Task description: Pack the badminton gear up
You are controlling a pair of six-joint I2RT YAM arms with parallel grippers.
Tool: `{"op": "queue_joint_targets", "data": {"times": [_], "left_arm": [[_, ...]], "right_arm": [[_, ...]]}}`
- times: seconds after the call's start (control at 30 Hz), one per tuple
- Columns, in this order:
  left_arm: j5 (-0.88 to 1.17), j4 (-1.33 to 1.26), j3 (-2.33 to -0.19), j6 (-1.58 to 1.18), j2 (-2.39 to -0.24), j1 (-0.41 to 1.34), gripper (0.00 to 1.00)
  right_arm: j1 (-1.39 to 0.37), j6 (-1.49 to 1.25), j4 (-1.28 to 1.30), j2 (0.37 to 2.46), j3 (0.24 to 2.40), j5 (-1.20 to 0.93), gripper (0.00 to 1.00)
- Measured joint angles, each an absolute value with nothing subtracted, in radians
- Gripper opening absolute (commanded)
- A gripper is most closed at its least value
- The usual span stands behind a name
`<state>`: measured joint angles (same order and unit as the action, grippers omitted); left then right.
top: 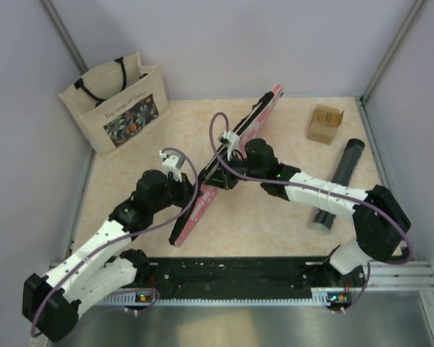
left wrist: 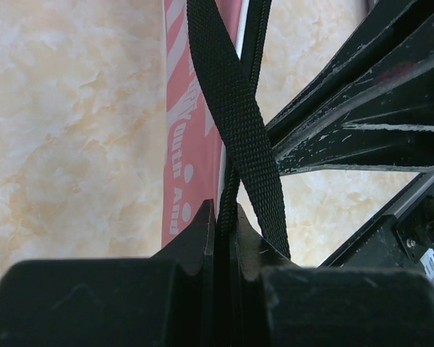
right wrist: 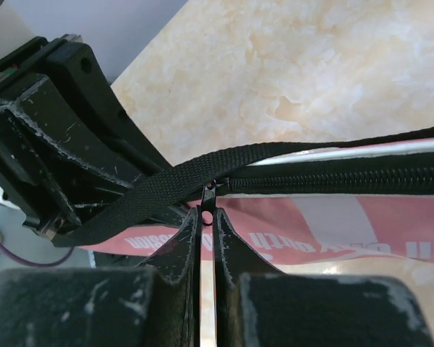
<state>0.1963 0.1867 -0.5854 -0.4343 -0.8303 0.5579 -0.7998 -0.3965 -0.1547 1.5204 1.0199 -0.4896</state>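
Right gripper (right wrist: 205, 217) on cover (right wrist: 325, 225) zipper (right wrist: 333, 182) (strap (right wrist: 166, 185) alongside)

The fingers of the left gripper (left wrist: 224, 213) are matt black plastic, scuffed pale along their edges. Between them runs the strap (left wrist: 235, 108), coarse woven black webbing, and just beyond lies the cover (left wrist: 192, 144), smooth pink printed cloth. At the equally scratched tips of the right gripper (right wrist: 206, 217) sit a dark zip pull (right wrist: 207, 210) and a dull black zip (right wrist: 333, 181), over the table (right wrist: 311, 72), smooth with a beige marbled look.

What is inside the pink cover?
The pink cover is opaque, its zipper looks closed up to the pull pinched by the right end effector; any contents are covered.
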Motion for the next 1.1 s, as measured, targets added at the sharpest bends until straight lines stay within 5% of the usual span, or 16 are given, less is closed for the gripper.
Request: {"op": "queue_joint_targets", "data": {"times": [0.13,0.3,0.43,0.77,1.1], "left_arm": [[0.175,0.197,-0.587,-0.447,-0.83,0.558,0.16],[0.136,0.252,-0.6,-0.456,-0.799,0.558,0.41],[0.111,0.311,-0.63,-0.467,-0.739,0.557,0.47],[0.175,0.402,-0.683,-0.376,-0.724,0.554,0.54],[0.249,0.483,-0.741,-0.2,-0.885,0.553,0.51]], "right_arm": [[-0.806,-0.443,-0.173,1.52,1.006,-0.432,0.0],[-0.788,-0.457,-0.171,1.506,1.006,-0.4,0.0],[-0.785,-0.456,-0.151,1.503,1.004,-0.393,0.0],[-0.781,-0.457,-0.134,1.505,0.987,-0.388,0.0],[-0.781,-0.464,-0.15,1.528,0.987,-0.394,0.0]]}}
